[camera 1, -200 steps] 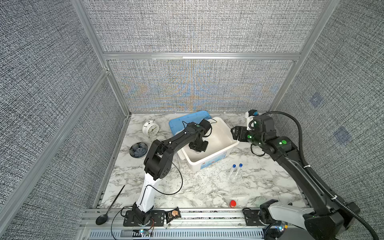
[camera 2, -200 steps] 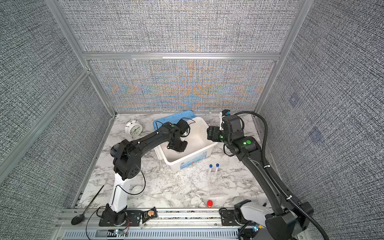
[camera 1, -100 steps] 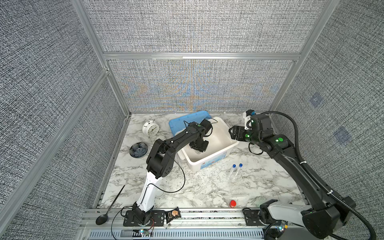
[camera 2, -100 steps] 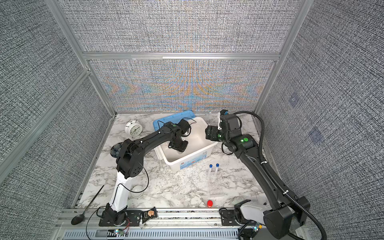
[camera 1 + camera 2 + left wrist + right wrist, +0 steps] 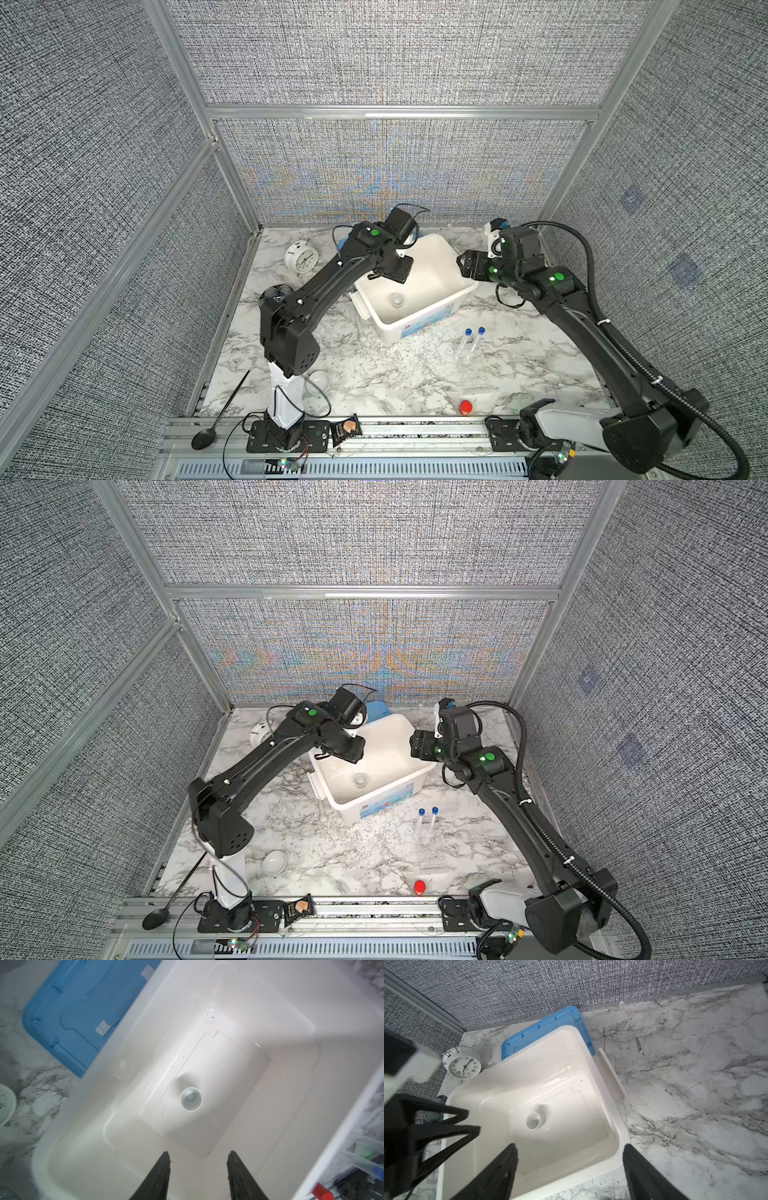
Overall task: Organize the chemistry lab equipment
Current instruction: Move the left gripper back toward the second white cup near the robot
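Observation:
A small white dish (image 5: 397, 300) (image 5: 360, 779) lies on the floor of the open white bin (image 5: 451, 309), also visible in the left wrist view (image 5: 190, 1098) and right wrist view (image 5: 535, 1121). My left gripper (image 5: 199, 1153) hovers open and empty above the bin's left side (image 5: 392, 270). My right gripper (image 5: 570, 1146) is open, its jaws above the bin's right side (image 5: 467, 266). Two blue-capped tubes (image 5: 471, 343) lie in front of the bin. A second white dish (image 5: 274, 862) sits by the left arm's base. A pale stick (image 5: 322, 810) lies by the bin's left wall.
A blue lid (image 5: 546, 1028) lies behind the bin, next to a white alarm clock (image 5: 301, 257). A dark round object (image 5: 276, 293) sits at the left edge. A red cap (image 5: 466, 407), a black spoon (image 5: 220, 415) and a snack packet (image 5: 345, 430) lie along the front.
My left gripper went from shut to open over the bin. The right gripper stayed almost still.

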Tool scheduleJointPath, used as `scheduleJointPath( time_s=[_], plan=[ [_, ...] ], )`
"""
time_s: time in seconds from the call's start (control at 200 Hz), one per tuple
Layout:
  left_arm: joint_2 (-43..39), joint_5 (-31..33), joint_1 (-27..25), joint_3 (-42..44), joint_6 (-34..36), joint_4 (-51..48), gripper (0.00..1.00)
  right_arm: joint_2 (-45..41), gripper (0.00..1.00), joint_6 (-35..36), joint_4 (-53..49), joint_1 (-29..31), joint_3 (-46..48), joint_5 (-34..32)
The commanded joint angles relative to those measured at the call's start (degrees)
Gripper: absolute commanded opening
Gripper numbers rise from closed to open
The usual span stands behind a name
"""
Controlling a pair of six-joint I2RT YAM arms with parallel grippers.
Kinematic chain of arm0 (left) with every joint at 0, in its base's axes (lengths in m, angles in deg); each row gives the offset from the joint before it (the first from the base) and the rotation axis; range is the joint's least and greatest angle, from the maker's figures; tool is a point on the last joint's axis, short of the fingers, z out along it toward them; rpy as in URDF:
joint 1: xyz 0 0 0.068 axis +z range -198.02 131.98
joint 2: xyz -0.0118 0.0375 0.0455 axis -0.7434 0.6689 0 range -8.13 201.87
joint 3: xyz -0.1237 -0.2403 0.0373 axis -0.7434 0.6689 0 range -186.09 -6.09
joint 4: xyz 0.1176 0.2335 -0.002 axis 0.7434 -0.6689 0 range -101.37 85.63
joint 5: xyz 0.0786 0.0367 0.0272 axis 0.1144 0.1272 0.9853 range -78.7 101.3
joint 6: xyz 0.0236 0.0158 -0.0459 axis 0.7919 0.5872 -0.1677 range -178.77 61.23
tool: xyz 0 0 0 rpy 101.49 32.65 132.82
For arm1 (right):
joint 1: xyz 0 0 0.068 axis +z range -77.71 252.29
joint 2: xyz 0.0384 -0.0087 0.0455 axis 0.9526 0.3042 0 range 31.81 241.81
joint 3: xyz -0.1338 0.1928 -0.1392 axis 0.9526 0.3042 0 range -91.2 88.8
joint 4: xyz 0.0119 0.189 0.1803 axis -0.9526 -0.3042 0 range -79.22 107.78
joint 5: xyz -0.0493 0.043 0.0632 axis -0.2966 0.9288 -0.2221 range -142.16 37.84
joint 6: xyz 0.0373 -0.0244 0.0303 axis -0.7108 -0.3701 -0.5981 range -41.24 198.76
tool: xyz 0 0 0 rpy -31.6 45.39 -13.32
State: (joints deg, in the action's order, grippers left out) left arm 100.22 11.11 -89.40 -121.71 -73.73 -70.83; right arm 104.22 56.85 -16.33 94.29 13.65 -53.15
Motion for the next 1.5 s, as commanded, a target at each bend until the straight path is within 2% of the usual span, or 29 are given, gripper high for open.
scheduleJointPath(
  time_s=[0.0, 0.1, 0.255, 0.35, 0.415, 0.545, 0.605, 0.68, 0.725, 0.77, 0.865, 0.965, 1.121, 1.231, 1.496],
  plan=[
    [-4.4, 0.6, 0.1, 1.1, -4.1, -8.6, 0.51, 0.9, 0.82, 3.1, 0.4, 0.0, -2.0, 2.5],
    [-8.7, 3.3, 0.2, 4.4, -10.5, -17.0, 0.51, 1.3, 0.82, 4.3, 0.6, 0.1, -3.0, 5.2],
    [-14.9, 6.2, 0.3, 13.2, -17.5, -29.5, 0.51, -0.5, 0.82, 5.4, -0.3, 0.2, -1.4, 4.7],
    [-20.1, 6.9, 0.7, 23.4, -21.2, -29.1, 0.49, -1.8, 0.82, 6.4, -0.9, 0.2, -0.1, 3.5],
    [-24.6, 5.0, 2.5, 30.9, -24.0, -26.7, 0.49, -2.0, 0.81, 6.5, -1.5, 0.2, 0.3, 2.8],
    [-33.0, -4.5, 10.7, 46.1, -27.1, -17.8, 0.76, -1.9, 0.81, 6.7, -2.2, 0.4, -0.2, 2.1],
    [-36.0, -7.5, 15.0, 52.8, -28.0, -12.6, 0.82, -2.5, 0.8, 6.5, -1.9, 0.8, 0.2, 0.0],
    [-38.3, -6.9, 18.1, 58.0, -29.0, -9.3, 0.84, -3.8, 0.8, 5.7, -1.0, 1.0, 0.7, -1.2],
    [-38.9, -6.5, 19.8, 60.3, -29.6, -7.8, 0.86, -4.7, 0.8, 5.8, -0.3, 1.1, 1.0, -1.3],
    [-39.0, -5.8, 20.6, 62.9, -30.1, -5.7, 0.93, -5.5, 0.8, 6.3, 0.4, 1.1, 1.6, -1.4],
    [-36.4, -9.6, 22.1, 67.0, -28.3, 1.2, 0.99, -6.6, 0.8, 6.5, 0.6, 1.2, 2.8, -2.7],
    [-31.8, -13.1, 22.4, 68.3, -28.9, 4.4, 0.99, -7.2, 0.8, 5.3, 0.2, 1.2, 2.7, -2.6],
    [-28.9, -14.5, 22.4, 72.9, -30.7, 10.7, 0.99, -8.4, 0.8, 5.7, -0.3, 1.3, 2.9, -3.0],
    [-26.2, -11.4, 22.5, 73.3, -33.2, 9.1, 0.96, -9.5, 0.8, 5.2, -0.6, 1.3, 3.0, -3.2],
    [-27.4, -7.7, 22.6, 75.7, -37.0, 9.6, 0.94, -10.3, 0.8, 5.3, -0.7, 1.2, 3.4, -2.8]
  ],
)
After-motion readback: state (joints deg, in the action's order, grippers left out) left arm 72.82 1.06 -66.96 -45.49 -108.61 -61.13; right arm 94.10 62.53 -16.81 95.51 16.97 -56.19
